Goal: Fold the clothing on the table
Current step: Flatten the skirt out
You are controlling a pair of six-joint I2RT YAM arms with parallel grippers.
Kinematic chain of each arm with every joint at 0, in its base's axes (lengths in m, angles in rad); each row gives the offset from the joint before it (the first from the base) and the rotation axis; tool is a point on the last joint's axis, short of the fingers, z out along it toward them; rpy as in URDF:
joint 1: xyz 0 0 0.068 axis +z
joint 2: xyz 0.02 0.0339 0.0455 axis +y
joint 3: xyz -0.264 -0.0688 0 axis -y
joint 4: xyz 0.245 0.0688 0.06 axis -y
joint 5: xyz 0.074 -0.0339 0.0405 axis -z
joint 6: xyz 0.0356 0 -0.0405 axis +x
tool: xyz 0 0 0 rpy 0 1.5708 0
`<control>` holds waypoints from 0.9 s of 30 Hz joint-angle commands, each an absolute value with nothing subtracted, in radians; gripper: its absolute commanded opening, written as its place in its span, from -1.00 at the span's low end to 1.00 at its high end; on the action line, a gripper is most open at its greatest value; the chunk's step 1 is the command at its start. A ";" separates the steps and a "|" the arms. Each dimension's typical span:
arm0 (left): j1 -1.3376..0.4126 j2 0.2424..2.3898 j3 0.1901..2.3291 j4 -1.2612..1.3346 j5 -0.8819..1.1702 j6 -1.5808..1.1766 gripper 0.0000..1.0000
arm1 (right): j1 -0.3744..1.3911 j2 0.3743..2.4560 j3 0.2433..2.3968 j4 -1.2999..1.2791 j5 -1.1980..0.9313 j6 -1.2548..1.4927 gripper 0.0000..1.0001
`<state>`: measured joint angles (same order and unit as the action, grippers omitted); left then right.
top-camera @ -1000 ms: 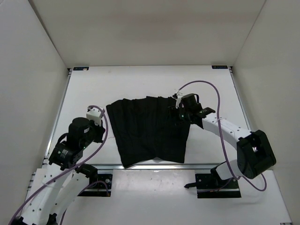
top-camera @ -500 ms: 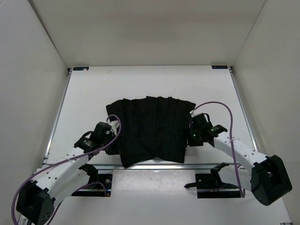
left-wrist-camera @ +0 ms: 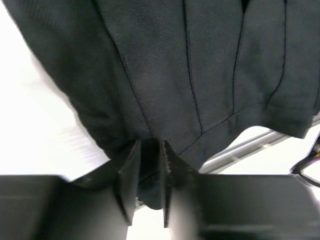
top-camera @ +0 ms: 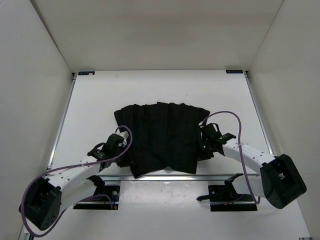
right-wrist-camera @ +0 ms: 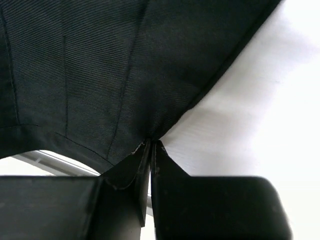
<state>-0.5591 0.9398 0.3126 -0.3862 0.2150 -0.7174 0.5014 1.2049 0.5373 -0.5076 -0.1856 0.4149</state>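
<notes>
The black pleated skirt (top-camera: 160, 137) lay flat, pleats running near-to-far, narrow end on the near side. I saw left gripper (left-wrist-camera: 150, 145) astride one side edge and right gripper (right-wrist-camera: 151, 145) clamping the other

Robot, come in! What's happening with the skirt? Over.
Right gripper shut on skirt edge. Left gripper astride opposite edge, grip unclear. Skirt flat, unfolded. Nothing in the way.
</notes>
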 commanded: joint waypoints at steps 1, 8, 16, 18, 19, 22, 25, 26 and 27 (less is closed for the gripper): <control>-0.555 1.020 0.285 -0.336 0.132 -0.686 -0.43 | 0.483 1.229 0.526 -0.446 -0.212 0.405 -1.00; -0.516 1.427 0.636 -0.328 0.002 -0.511 -0.67 | 0.371 1.405 0.682 -0.414 -0.140 0.328 -1.00; -0.471 1.420 0.758 -0.316 0.041 -0.475 -0.30 | 0.356 1.424 0.773 -0.339 -0.007 0.311 -0.49; -0.451 1.327 0.738 -0.319 0.046 -0.495 -0.16 | 0.368 1.356 0.776 -0.344 0.046 0.319 -0.30; -0.457 1.280 0.723 -0.339 0.049 -0.503 -0.15 | 0.361 1.309 0.767 -0.347 0.046 0.333 -0.25; -0.442 1.166 0.669 -0.376 0.046 -0.518 0.00 | 0.336 1.203 0.717 -0.345 0.009 0.368 -0.21; -0.420 1.095 0.586 -0.376 0.054 -0.534 0.13 | 0.333 1.141 0.661 -0.342 0.006 0.394 -0.19; -0.428 1.079 0.551 -0.370 0.054 -0.549 0.14 | 0.327 1.122 0.641 -0.342 0.014 0.400 -0.19; -0.426 1.077 0.536 -0.367 0.058 -0.548 0.14 | 0.325 1.112 0.635 -0.342 -0.015 0.402 -0.17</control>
<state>-0.4366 1.0912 0.6064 -0.3328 0.0589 -0.5243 0.3363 1.1316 0.6827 -0.3431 -0.0174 0.3714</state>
